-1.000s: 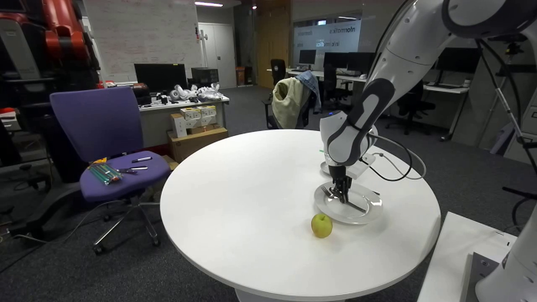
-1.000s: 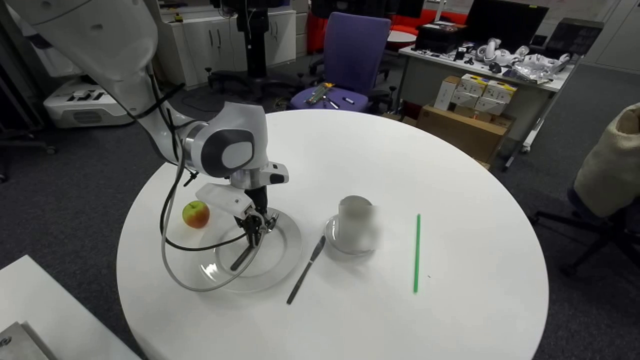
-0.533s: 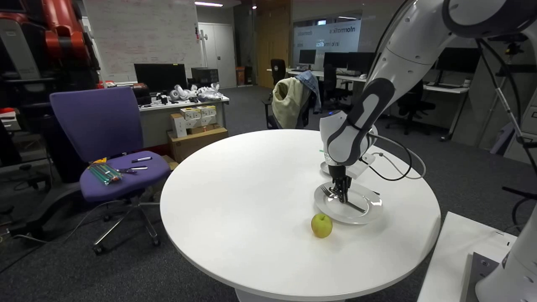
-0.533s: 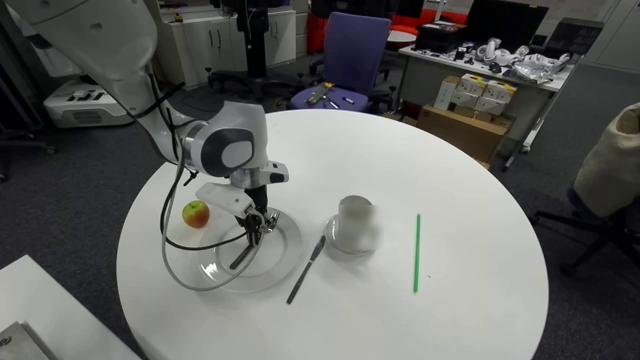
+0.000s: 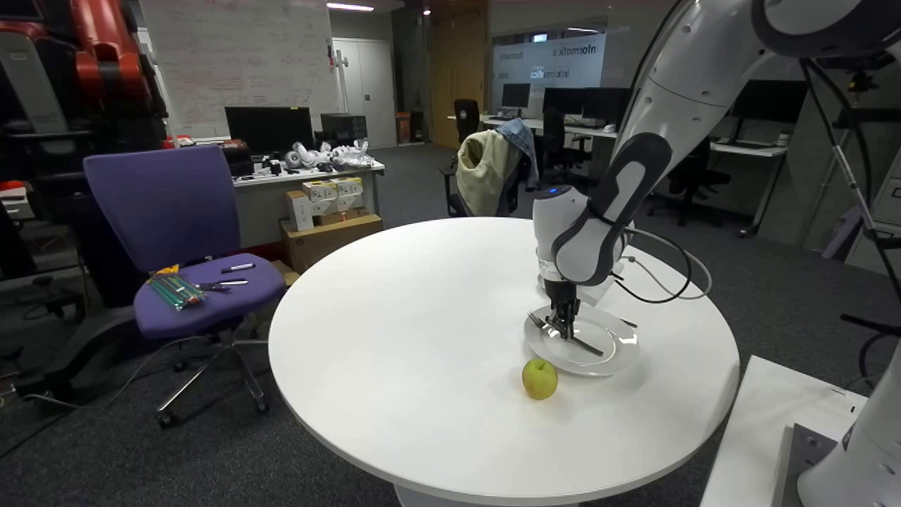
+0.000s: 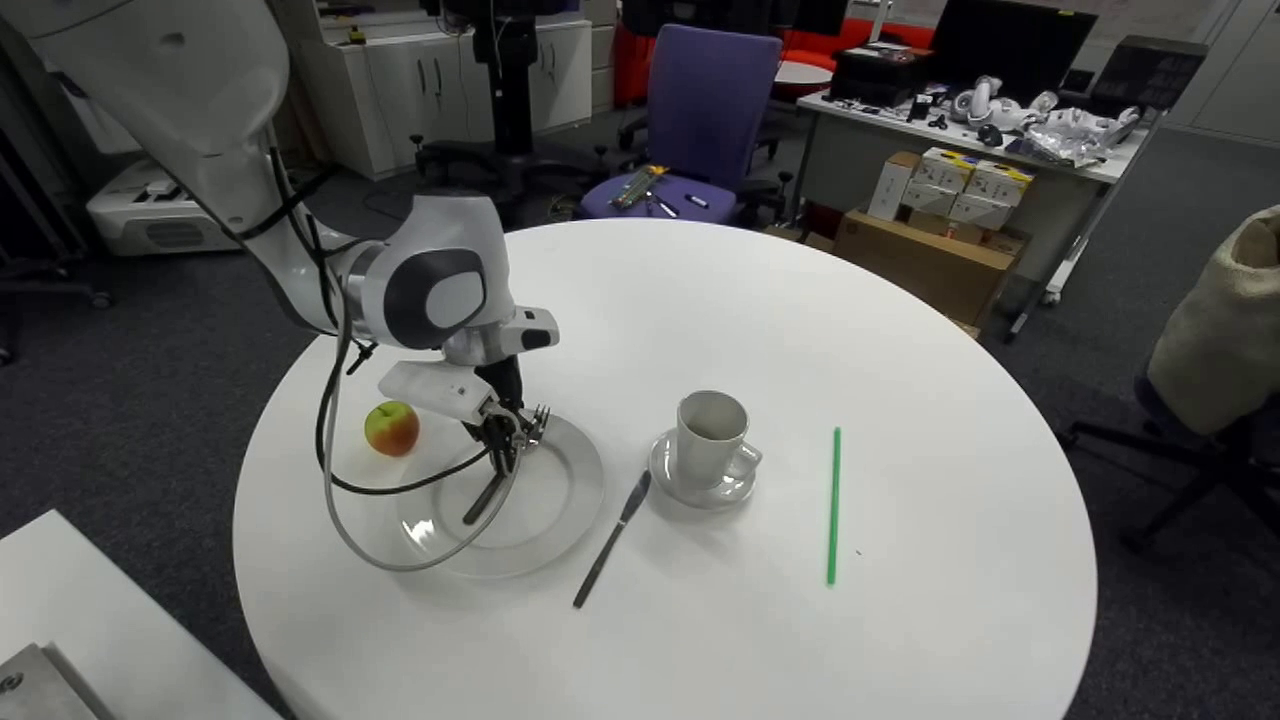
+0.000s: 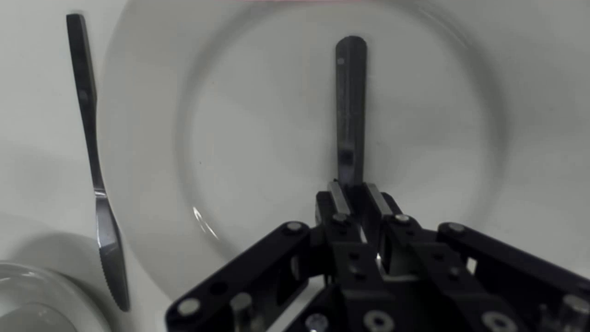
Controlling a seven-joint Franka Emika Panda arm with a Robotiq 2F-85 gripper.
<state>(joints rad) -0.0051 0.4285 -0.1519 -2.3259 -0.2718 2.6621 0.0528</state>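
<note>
The gripper point(image 7: 357, 196) is clamping the fork point(image 7: 351, 106), its fingertips pressing both flanks of the shaft, apparently because that slim part is suiting a two-sided pinch. The fork is hanging or resting over the plate point(image 7: 143, 138), handle end toward the plate's middle, tines reaching above the rim; whether it is touching is proving hard to tell. The knife point(image 7: 86, 101) is lying just beside the plate. In the wrist view the gripper is hiding the tines, and the saucer point(image 7: 60, 297) beyond the plate's edge is running out of frame
</note>
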